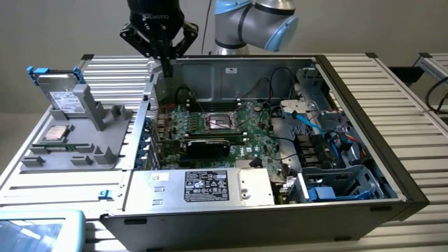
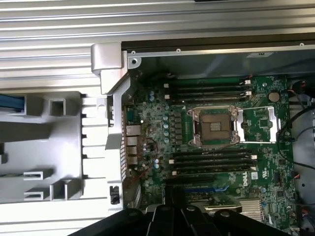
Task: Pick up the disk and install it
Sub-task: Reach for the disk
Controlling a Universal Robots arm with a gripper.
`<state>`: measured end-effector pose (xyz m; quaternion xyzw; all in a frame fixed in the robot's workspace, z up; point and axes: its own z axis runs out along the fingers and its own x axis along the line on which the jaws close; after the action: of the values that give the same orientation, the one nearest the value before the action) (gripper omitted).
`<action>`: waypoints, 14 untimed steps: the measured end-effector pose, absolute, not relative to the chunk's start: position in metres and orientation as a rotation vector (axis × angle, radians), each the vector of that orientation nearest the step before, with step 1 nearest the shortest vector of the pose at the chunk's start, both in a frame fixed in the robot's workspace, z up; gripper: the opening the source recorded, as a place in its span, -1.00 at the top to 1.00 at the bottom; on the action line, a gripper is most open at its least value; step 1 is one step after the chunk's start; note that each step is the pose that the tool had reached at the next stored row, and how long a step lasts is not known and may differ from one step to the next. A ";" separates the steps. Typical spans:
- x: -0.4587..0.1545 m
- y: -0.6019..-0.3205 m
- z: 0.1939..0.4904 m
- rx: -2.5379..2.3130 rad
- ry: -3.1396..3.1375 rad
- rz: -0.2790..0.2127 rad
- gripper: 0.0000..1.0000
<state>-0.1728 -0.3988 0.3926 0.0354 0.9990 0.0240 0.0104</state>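
Tool (image 1: 167, 67) hangs shut, empty, above the case (image 1: 245, 59); disk (image 1: 62, 97) stands upright in its stand (image 1: 105, 122), probably for easy grasping.

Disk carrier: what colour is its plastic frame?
Bright blue around the disk; clearest in the exterior view.

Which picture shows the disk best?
The exterior view: the disk stands propped in the grey holder, label and blue frame visible. The wrist view catches just a blue strip, probably its frame.
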 end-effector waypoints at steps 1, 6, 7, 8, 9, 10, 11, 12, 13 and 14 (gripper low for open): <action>-0.178 -0.399 0.393 0.110 3.118 0.075 0.79; -0.198 -0.399 0.393 0.110 3.118 0.075 0.79; -0.202 -0.399 0.393 0.110 3.118 0.075 0.79; -0.206 -0.399 0.393 0.111 3.118 0.075 0.79; -0.211 -0.399 0.393 0.110 3.118 0.075 0.79; -0.216 -0.399 0.393 0.110 3.118 0.075 0.79; -0.220 -0.399 0.393 0.110 3.118 0.075 0.79; -0.225 -0.399 0.393 0.111 3.118 0.075 0.79; -0.229 -0.399 0.393 0.110 3.118 0.075 0.79; -0.234 -0.399 0.393 0.110 3.118 0.075 0.79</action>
<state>-0.2338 -0.3988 0.3926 0.0353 0.9990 0.0240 0.0103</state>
